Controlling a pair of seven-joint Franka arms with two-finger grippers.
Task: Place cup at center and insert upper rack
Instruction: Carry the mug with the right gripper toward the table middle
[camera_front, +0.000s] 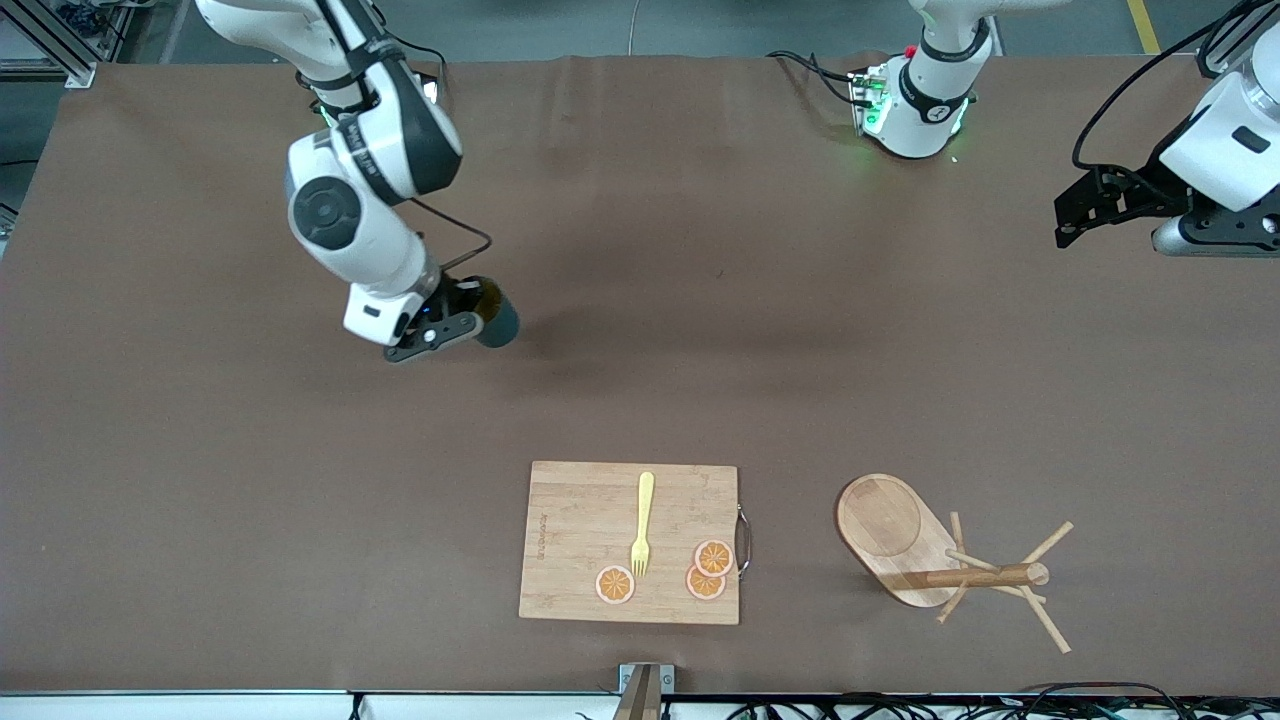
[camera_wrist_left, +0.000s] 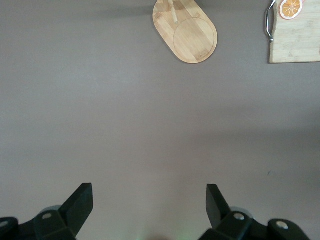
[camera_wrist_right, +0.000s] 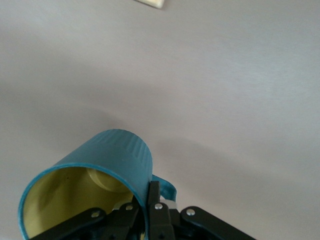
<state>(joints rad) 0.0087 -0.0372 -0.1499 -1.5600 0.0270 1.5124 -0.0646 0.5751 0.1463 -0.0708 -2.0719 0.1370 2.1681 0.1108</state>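
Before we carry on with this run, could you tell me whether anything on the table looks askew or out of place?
No: the mug tree stands upright beside the cutting board, base flat on the table, so a cup can hang on it. The cup hangs tilted in the right gripper. The left gripper waits open.

We see our left end effector (camera_wrist_left: 148, 200) hanging over bare brown bench (camera_wrist_left: 100, 115), its two dark fingertips (camera_wrist_left: 80, 200) spread wide with nothing between them. Counting straight ahead of it as twelve o'clock, the mug tree (camera_wrist_left: 192, 35) shows its oval wooden base at about twelve. At about two o'clock sit a cutting board (camera_wrist_left: 297, 42) corner, its metal handle (camera_wrist_left: 269, 22), and an orange slice (camera_wrist_left: 291, 7) on it.
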